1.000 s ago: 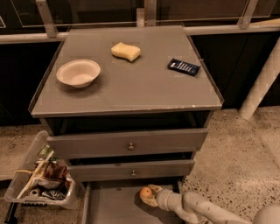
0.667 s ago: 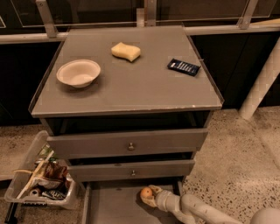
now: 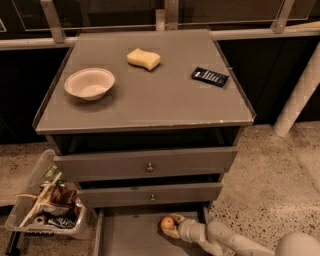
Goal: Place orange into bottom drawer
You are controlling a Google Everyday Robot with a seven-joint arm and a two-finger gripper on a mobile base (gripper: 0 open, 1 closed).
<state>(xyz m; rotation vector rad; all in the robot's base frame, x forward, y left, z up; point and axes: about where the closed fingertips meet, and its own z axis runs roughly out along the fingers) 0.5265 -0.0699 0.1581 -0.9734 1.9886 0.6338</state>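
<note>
Now the pale two-finger gripper (image 3: 170, 226) hangs inside the open grey bottom drawer (image 3: 129, 236), jaws clamped on the small glossy orange (image 3: 166, 222). Best lower it to the floor before releasing, so it won't roll.

A grey cabinet (image 3: 165, 97) stands on speckled floor (image 3: 272, 170); dark panels (image 3: 110, 12) and a pale rail (image 3: 272, 34) behind, white post (image 3: 300, 95) right.

The gripper (image 3: 171, 227), fingers clasped round the orange (image 3: 167, 222), fills the right rear of the open bottom drawer (image 3: 127, 239); its left floor lies bare, the middle drawer (image 3: 150, 194) overhanging behind, a cluttered bin (image 3: 45, 222) just beside its left wall
</note>
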